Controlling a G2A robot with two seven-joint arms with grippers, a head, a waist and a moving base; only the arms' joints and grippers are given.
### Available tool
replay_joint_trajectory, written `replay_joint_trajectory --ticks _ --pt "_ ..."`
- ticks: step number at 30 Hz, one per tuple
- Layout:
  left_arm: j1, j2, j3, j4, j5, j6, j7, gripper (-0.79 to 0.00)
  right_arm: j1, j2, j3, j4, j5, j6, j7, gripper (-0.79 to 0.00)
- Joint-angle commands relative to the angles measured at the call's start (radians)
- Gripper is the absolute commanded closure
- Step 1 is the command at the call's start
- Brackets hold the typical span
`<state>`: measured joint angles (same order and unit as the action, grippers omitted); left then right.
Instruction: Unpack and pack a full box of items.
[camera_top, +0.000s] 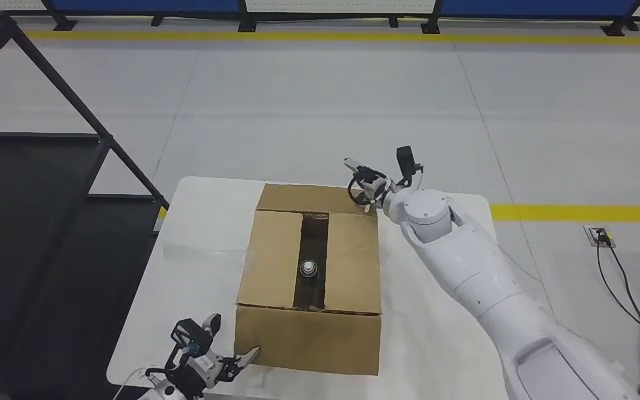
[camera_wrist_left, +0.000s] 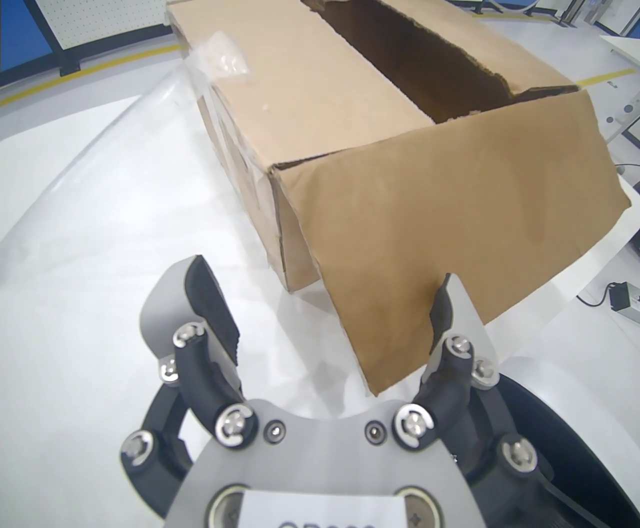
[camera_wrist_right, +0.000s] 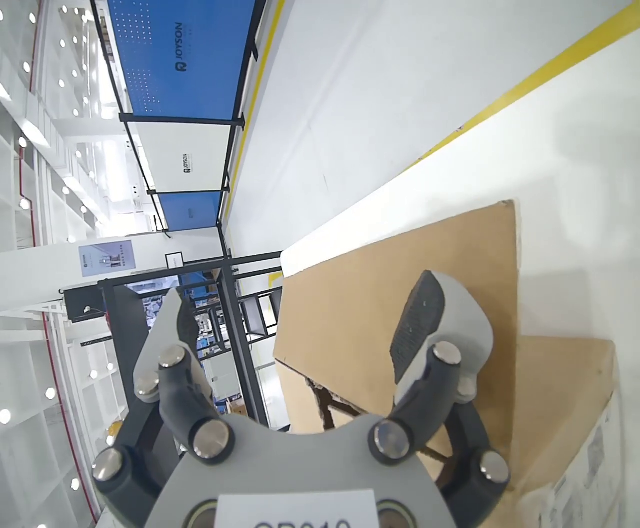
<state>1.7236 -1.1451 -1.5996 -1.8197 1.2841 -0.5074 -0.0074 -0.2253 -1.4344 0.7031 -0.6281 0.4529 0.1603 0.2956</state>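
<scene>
Unpacking looks barely started: item (camera_top: 310, 267) sits inside the box (camera_top: 270, 260).
Both spread, empty: left tool (camera_top: 232, 340) at 7 o'clock, right tool (camera_top: 352, 178) at 1.

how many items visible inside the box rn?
1. A small grey round-topped object sits in the dark gap between the two top flaps of the brown cardboard box, about midway along the gap. The flaps cover the rest, so more may be hidden.

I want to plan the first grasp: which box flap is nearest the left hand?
The end flap sloping outward just before the open left hand; the long top flaps lie farther off.
</scene>
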Motion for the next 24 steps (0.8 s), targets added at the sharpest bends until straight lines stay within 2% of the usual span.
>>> replay_joint_trajectory --ticks 1,9,18,21,24 --pt "-0.003 0.001 0.005 0.006 0.005 0.0 -0.003 -0.785 0.012 -0.014 -0.003 0.042 0.003 -0.012 0.01 -0.785" --pt "-0.019 0.001 0.04 0.029 0.031 -0.002 -0.013 -0.785 0.048 -0.057 -0.004 0.152 0.007 -0.037 0.029 -0.785" --pt "-0.042 0.003 0.057 0.052 0.052 0.004 -0.023 -0.785 0.078 -0.094 0.014 0.242 0.024 0.009 0.018 -0.785" --pt "-0.046 0.006 0.059 0.052 0.07 -0.007 -0.02 -0.785 0.082 -0.1 0.023 0.256 0.023 -0.02 0.019 -0.785" --pt "-0.043 0.009 0.057 0.047 0.097 -0.032 0.011 -0.785 0.076 -0.102 0.039 0.25 0.027 -0.106 0.014 -0.785"
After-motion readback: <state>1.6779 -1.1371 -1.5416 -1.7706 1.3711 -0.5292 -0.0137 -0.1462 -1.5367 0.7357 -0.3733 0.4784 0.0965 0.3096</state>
